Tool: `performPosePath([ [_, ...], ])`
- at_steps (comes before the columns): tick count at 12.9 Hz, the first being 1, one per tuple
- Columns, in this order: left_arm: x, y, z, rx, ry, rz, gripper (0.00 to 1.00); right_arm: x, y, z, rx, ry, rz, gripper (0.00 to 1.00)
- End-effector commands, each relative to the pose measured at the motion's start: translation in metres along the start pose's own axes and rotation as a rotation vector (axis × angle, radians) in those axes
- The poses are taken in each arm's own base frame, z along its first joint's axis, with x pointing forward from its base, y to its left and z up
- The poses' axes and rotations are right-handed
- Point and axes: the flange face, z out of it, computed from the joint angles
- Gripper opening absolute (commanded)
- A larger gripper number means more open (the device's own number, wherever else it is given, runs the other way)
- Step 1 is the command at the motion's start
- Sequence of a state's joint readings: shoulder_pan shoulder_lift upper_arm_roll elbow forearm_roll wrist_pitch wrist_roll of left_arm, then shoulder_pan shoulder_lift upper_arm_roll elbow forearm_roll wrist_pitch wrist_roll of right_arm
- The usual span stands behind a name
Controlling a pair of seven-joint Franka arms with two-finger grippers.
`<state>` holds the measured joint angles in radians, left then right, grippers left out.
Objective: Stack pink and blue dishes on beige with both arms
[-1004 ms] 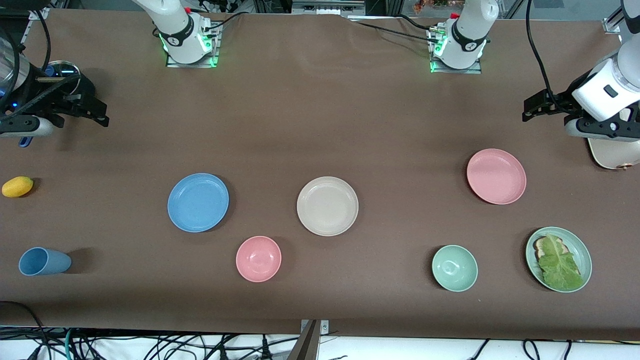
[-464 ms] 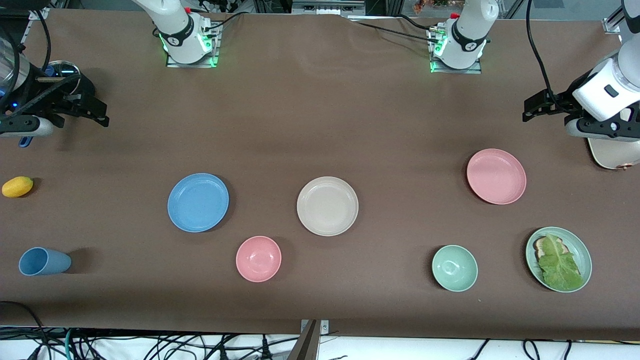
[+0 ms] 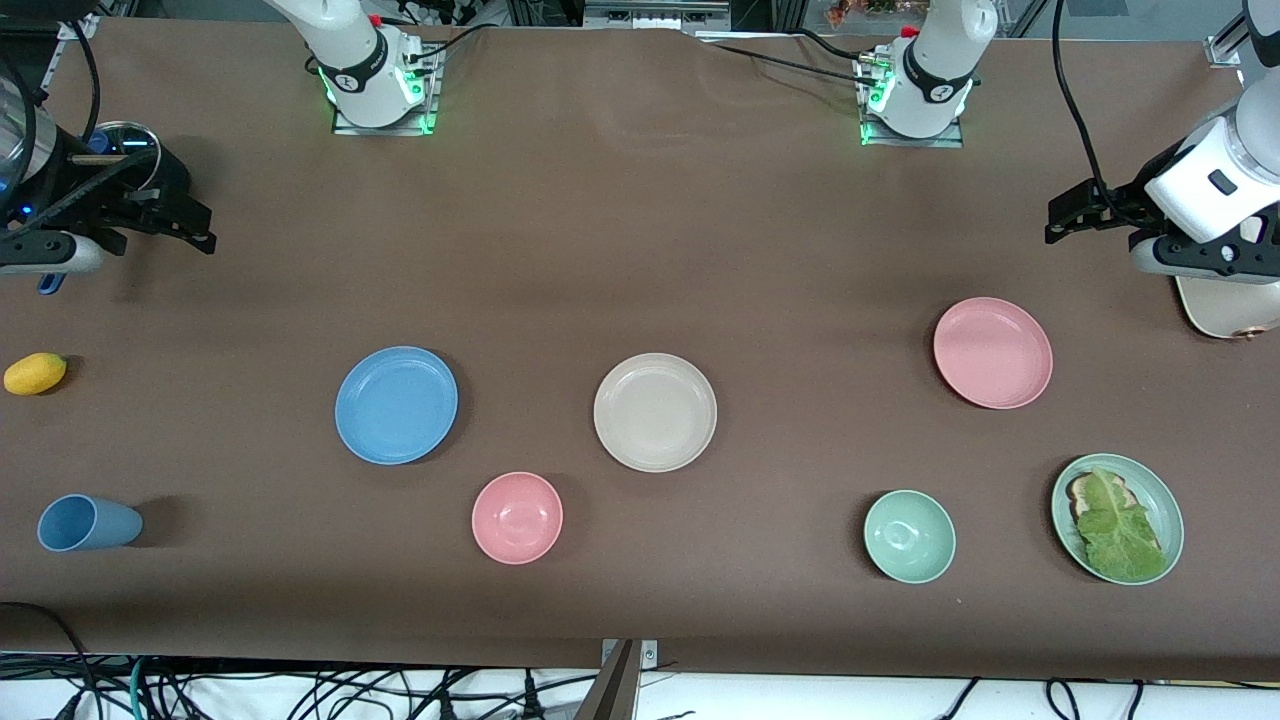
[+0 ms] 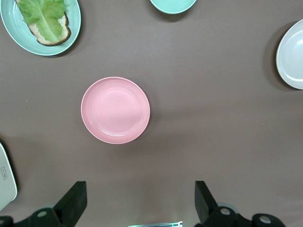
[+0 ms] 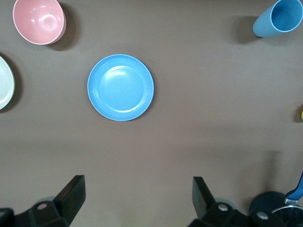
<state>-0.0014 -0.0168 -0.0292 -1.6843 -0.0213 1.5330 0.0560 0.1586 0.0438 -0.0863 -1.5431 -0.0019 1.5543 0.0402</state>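
Note:
The sky-blue plate, the beige plate and the pale pink plate lie apart in a row across the middle of the table, beige in the middle. Each plate is empty. My right gripper hangs open over bare table toward the right arm's end, well away from the blue plate. Over bare table toward the left arm's end, my left gripper is open and holds nothing, some way off the pink plate.
Nearer the front camera stand a pink bowl, a green bowl and a green plate with bread and lettuce. A blue cup lies on its side; a yellow fruit is close by. A cream toaster sits under the left wrist.

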Motion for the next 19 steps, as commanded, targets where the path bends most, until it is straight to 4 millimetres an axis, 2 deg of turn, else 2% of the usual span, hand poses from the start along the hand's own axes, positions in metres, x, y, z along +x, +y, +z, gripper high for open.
performPosePath([
  [1,0.0026,-0.0022,-0.0059,0.019,-0.002,0.012,1.0,0.0014,0.0007,-0.0067,0.015,-0.003,0.015,1.0],
  [12,0.0031,-0.0026,-0.0052,0.014,-0.003,0.011,1.0,0.0013,0.0015,-0.0051,0.015,-0.008,0.013,1.0],
  [19,0.008,-0.0038,0.0025,0.019,-0.017,0.014,1.0,0.0013,0.0024,-0.0044,0.015,-0.009,0.013,1.0],
])
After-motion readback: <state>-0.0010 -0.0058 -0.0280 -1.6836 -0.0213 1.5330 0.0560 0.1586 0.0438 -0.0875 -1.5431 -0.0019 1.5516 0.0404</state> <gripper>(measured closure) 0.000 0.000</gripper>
